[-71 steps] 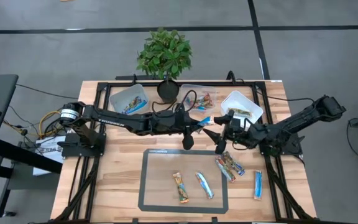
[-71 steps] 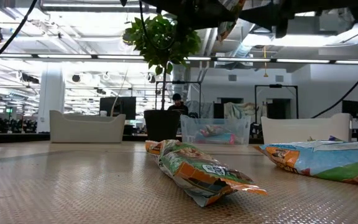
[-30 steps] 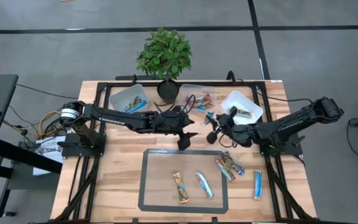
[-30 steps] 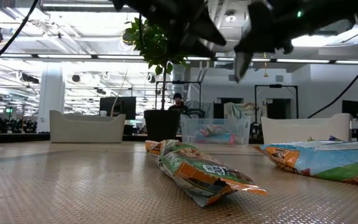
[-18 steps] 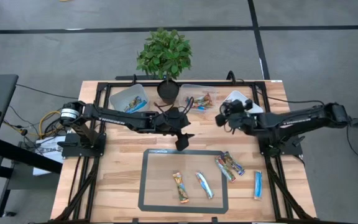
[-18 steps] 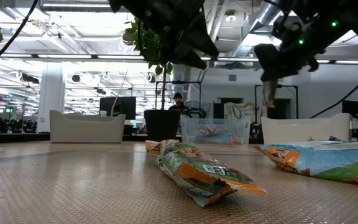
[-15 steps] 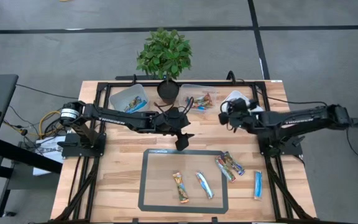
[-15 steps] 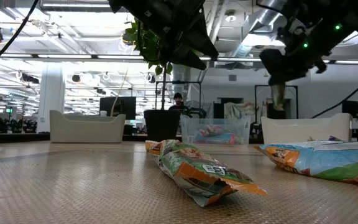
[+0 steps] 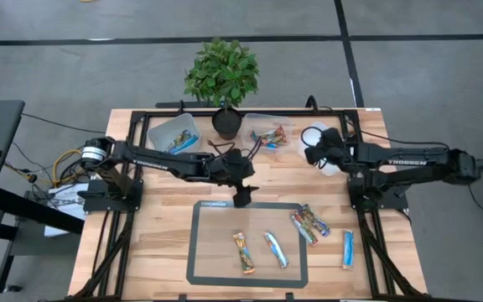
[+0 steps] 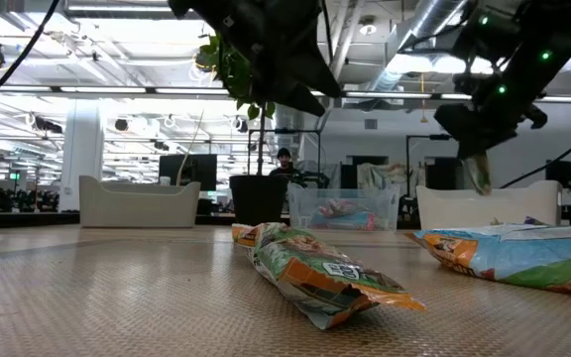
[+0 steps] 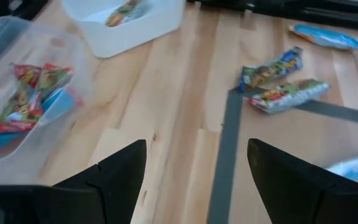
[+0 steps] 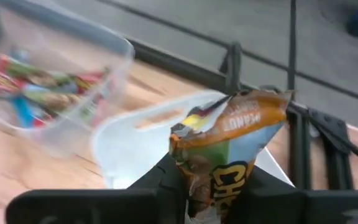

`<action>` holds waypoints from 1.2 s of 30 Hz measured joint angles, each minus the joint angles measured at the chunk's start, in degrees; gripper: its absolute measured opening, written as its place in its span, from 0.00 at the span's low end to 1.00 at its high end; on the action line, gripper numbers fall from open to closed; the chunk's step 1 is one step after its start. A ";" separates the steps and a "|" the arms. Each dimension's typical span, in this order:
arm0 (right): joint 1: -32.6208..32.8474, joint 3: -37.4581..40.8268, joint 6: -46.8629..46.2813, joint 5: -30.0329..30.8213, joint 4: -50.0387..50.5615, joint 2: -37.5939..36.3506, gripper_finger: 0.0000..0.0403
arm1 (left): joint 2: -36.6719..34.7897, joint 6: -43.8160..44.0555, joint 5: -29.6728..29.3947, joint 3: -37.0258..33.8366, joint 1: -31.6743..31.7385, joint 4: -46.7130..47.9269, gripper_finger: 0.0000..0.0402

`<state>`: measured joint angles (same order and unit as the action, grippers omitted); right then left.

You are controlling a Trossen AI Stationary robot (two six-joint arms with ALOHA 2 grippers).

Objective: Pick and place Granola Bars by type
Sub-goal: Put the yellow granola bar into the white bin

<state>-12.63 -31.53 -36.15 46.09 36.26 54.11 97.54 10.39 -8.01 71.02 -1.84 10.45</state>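
Right now the orange/brown granola bar [image 12: 229,155] hangs pinched in the right gripper [image 9: 315,152], fingers pressed together on its upper end, wrapper hanging down. The gripper sits over the white tub [image 9: 335,164] at the table's back right, just beside the clear tub [image 9: 267,120] w/ mixed bars in the middle. The right wrist view shows the white tub's [image 12: 142,146] hollow directly behind the bar, so I judge this as the drop step: carry done, release pending.

Next move, by my read: let the bar down a bit so it clears the rim, then part the fingers. Risk is the wrapper sticking to a pad or landing across the edge. Can't tell from above how high it hangs over the tub.

Left gripper [image 9: 241,198] hovers near the back edge of the dark mat [image 9: 201,252], fingers spread wide, holding nothing; left wrist view looks past them [image 11: 114,177] to bare wood and the mat's edge. Looks ready for the next pick.

Left to sort: on the mat a multicolour bar [image 9: 242,252] and a blue-white bar [image 9: 276,249]; at its right edge a pair of multicolour bars [image 9: 309,225] lying together; off the mat to the right another blue-white bar [image 9: 348,249]. The far-left tub [image 9: 174,132] already holds blue-white bars. A potted plant [image 9: 222,80] stands between the far-left and clear tubs.
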 joint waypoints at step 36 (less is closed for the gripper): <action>8.56 0.00 3.66 -23.20 -11.44 0.56 0.69 | 1.79 -30.02 -0.70 0.13 -16.12 11.69 0.68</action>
<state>-4.07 -31.53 -32.49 22.89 24.82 54.68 99.33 -19.63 -8.71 71.16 -17.97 22.14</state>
